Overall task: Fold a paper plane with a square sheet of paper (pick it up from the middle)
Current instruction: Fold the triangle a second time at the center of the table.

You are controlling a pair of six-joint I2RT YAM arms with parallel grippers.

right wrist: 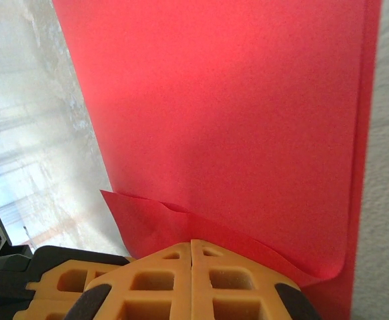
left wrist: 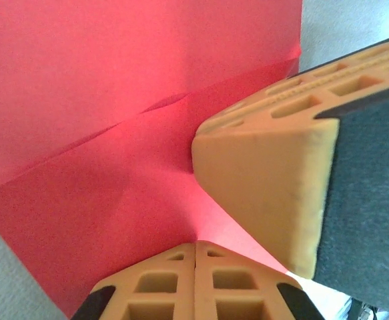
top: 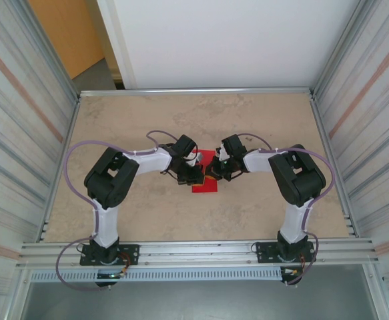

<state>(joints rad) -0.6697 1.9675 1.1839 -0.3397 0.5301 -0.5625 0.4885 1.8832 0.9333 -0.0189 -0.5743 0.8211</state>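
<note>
The square sheet of paper (top: 205, 187) is bright red and sits at the table's middle between my two grippers. In the left wrist view the sheet (left wrist: 114, 100) carries a slanted crease and rises to the tips of my left gripper (left wrist: 195, 245), which is shut on it. The right gripper's orange finger (left wrist: 267, 173) crowds in from the right. In the right wrist view the paper (right wrist: 234, 120) stands as a folded double layer, and my right gripper (right wrist: 191, 243) is shut on its lower flap. From above, the left gripper (top: 197, 176) and right gripper (top: 215, 172) nearly touch over the sheet.
The beige table (top: 147, 120) has open room to the left, right and far side of the paper. Corrugated metal walls (top: 21, 120) close in both sides, and an aluminium rail (top: 194, 252) with the arm bases runs along the near edge.
</note>
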